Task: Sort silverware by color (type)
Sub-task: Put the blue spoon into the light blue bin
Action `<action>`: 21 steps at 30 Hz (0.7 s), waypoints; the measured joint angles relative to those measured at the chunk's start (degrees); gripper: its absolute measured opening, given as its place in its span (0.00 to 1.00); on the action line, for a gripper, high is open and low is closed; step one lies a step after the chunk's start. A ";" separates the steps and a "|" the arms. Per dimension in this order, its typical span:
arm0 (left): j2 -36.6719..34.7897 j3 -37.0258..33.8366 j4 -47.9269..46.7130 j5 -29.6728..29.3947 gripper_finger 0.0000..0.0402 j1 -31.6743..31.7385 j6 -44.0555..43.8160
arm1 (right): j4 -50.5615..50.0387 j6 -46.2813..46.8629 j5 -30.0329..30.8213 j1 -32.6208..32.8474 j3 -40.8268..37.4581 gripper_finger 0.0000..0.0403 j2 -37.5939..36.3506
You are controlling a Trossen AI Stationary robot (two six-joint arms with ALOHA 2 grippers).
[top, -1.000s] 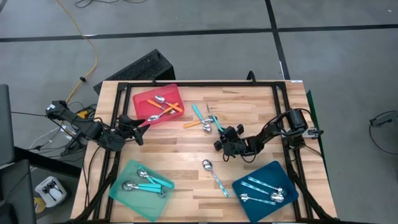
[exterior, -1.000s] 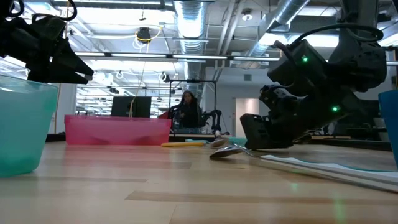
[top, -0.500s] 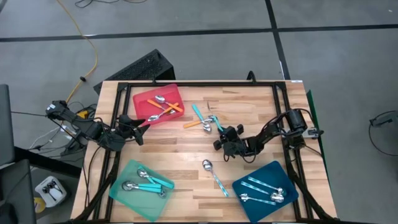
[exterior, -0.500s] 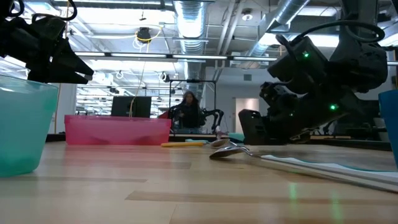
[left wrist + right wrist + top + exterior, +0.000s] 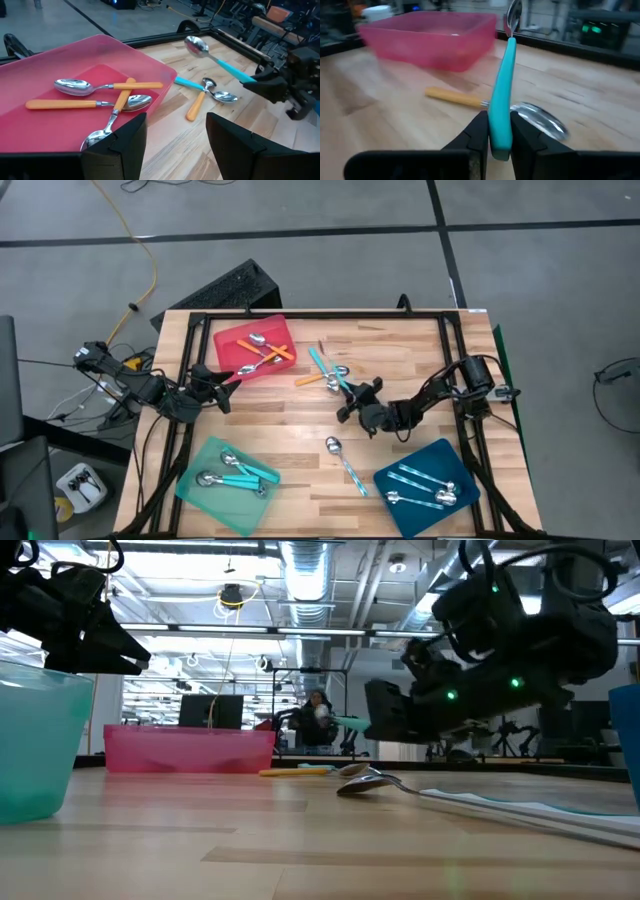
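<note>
Jaws of my right arm (image 5: 496, 134) pinch the handle of a turquoise spoon (image 5: 503, 95), which rises from between my fingers with its shiny bowl up and away from me, clear of the worktop (image 5: 400, 350). Just past those jaws lie an orange spoon (image 5: 454, 97) and the bowl of another spoon (image 5: 543, 119), both flat on the wood. Beyond them stands the red tray (image 5: 430, 42), well apart from my grip.

On the near side of my right jaws a pale blue patterned spoon (image 5: 343, 459) lies alone on the wood, and beside it the dark-blue tray (image 5: 478, 482) holds more patterned spoons (image 5: 425, 487).

My left jaws (image 5: 176, 142) stand spread and hold nothing, hovering just at the red tray's edge. Right ahead of them, inside the tray, lie three orange-handled spoons (image 5: 95, 97), crossing one another. Farther out, past the tray wall, I see the loose orange spoon touching a turquoise one (image 5: 192, 84), and beyond those my right arm lifting its spoon.

The mint-green tray (image 5: 192, 483), to the near side of my left jaws, holds turquoise-handled spoons (image 5: 235, 472).

Far behind the worktop a person (image 5: 316, 718) sits in the room. I can read no writing or labels anywhere.
</note>
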 joint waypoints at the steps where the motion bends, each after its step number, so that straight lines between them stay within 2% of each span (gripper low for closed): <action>1: 0.01 0.00 0.00 -0.06 0.47 0.00 -0.26 | 0.02 -1.77 -1.28 0.02 0.86 0.19 0.00; 10: 0.00 0.00 0.02 -1.31 0.47 0.00 -0.38 | -7.31 -10.43 -10.89 0.03 9.87 0.19 0.00; 16: 0.02 0.00 0.04 -1.29 0.47 0.00 -0.38 | -13.44 -10.58 -16.62 0.03 14.41 0.19 -0.02; 21: 0.01 0.00 0.04 -1.30 0.47 0.00 -0.37 | -14.19 -10.54 -23.73 -0.06 16.01 0.19 -0.02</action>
